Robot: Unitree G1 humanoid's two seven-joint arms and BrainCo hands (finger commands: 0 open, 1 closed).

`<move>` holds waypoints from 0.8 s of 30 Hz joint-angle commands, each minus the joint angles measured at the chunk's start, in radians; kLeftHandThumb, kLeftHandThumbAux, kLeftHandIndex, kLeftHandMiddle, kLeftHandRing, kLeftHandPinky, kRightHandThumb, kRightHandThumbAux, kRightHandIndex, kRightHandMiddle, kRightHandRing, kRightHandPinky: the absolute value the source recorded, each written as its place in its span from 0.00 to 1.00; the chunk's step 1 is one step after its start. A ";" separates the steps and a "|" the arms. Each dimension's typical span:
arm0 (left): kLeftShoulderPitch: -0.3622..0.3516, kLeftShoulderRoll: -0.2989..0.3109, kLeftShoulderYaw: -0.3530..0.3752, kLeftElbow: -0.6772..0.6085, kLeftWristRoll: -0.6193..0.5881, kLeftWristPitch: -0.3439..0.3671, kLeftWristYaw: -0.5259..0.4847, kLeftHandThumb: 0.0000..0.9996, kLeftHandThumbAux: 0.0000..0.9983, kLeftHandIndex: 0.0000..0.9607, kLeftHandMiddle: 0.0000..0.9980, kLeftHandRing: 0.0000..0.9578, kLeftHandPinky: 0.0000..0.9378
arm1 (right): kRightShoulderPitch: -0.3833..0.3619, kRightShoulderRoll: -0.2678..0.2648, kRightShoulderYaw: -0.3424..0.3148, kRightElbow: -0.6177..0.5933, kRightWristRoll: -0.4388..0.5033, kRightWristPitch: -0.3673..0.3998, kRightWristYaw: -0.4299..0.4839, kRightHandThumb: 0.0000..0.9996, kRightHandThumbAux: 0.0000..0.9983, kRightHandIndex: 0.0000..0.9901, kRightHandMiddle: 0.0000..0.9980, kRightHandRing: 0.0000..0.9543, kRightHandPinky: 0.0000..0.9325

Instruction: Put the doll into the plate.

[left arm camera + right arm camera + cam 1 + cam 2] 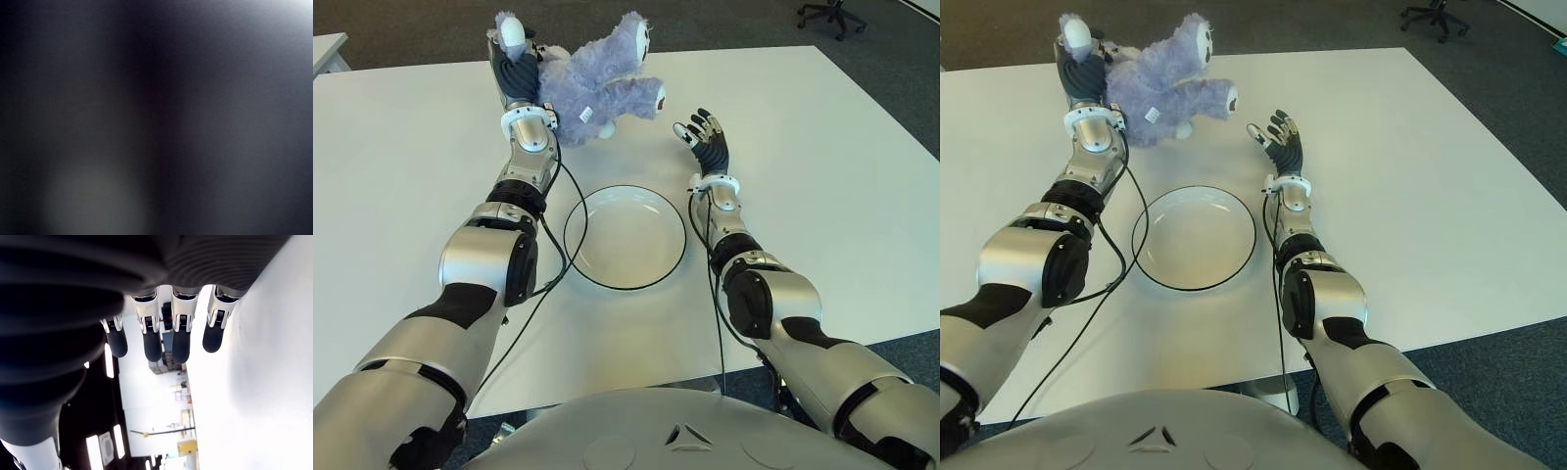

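A fluffy lavender doll (597, 86) with white paws is at the far side of the table, beyond the white plate (625, 240) with a dark rim. My left hand (516, 67) is up against the doll's left side, its fingers wrapped into the plush, and one white paw sticks up above it. The left wrist view is dark and shows nothing. To the right of the doll and behind the plate's right rim, my right hand (701, 135) is held with fingers (152, 340) spread and nothing in it. Nothing lies in the plate.
The white table (822, 176) stretches wide on both sides of the plate. Black cables (553, 264) run from my left arm past the plate's left rim. An office chair (830, 14) stands on the dark floor beyond the table's far right corner.
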 commanded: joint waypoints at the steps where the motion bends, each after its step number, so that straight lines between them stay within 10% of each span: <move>1: -0.033 0.002 -0.019 -0.037 0.024 0.019 0.017 0.75 0.69 0.46 0.83 0.88 0.89 | 0.144 0.026 -0.006 0.094 0.007 0.091 -0.009 0.06 0.70 0.13 0.16 0.14 0.14; 24: -0.008 -0.009 -0.051 -0.161 0.069 -0.009 0.063 0.74 0.69 0.46 0.93 0.94 0.93 | 0.142 0.026 -0.003 0.095 0.004 0.093 -0.010 0.06 0.71 0.12 0.14 0.13 0.13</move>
